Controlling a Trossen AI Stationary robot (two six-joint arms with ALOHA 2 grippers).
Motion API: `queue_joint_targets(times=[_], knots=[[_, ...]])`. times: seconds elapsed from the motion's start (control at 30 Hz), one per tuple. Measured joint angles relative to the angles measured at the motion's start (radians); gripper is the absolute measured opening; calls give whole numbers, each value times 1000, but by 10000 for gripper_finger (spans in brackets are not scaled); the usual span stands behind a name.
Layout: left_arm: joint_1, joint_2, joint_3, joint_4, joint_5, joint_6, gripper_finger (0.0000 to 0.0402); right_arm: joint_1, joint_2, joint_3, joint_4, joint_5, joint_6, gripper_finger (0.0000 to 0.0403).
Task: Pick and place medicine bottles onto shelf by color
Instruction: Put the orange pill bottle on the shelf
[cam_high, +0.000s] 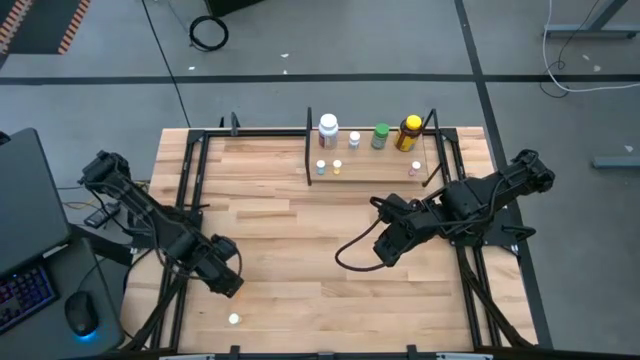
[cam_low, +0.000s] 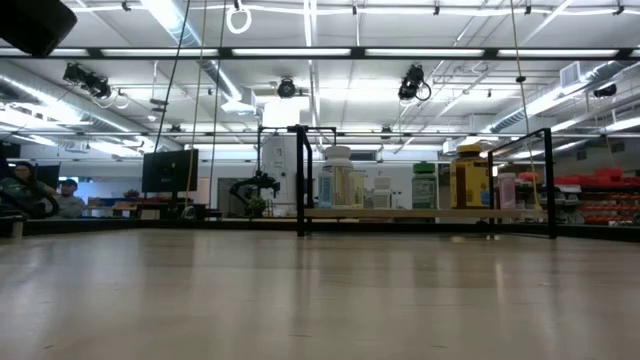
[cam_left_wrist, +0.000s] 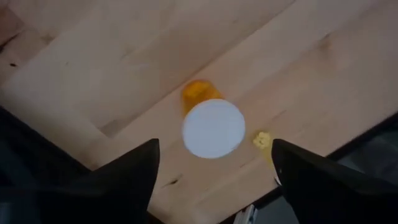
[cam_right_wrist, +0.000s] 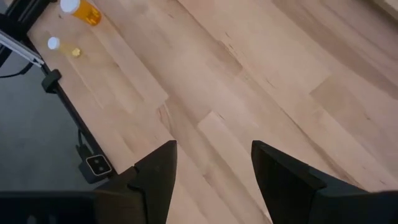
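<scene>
1. High view: the desk (cam_high: 290, 250) is a pale wooden top inside a black frame. The shelf (cam_high: 372, 160) sits at its far edge, a narrow plank between black posts. Along the back of it stand a larger white bottle (cam_high: 328, 129), a small white bottle (cam_high: 354, 140), a green bottle (cam_high: 380, 136) and a dark yellow-capped bottle (cam_high: 409, 132). Three tiny bottles (cam_high: 337, 167) stand along the front of the plank, two near the left post and one near the right. The left hand (cam_high: 226, 282) is over the near left part of the desk, with a small white-capped yellow bottle (cam_high: 234, 320) just beside it near the front edge. The right hand (cam_high: 385, 250) hangs over the middle right of the desk, well apart from the shelf.

2. Low view: the shelf's plank and posts show across the desk, with the white, green and yellow bottles upright on it. Part of the left hand shows at the top left corner.

3. Left wrist view: the left hand's fingers (cam_left_wrist: 124, 180) are spread wide, and the white cap of the orange bottle lies between them on the wood, touched by neither. A small yellow bottle (cam_left_wrist: 261, 140) lies just beside it.

4. Right wrist view: the right hand's fingers (cam_right_wrist: 155, 180) stand apart over bare wood, pinching nothing. The orange bottle shows far off near the desk's edge.
</scene>
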Motion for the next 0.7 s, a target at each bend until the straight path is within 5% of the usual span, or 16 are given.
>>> queue_joint_targets(times=[0.7], knots=[[0,32,0,30,-8,-104,353,0,0,0,-25,0,-27,215]])
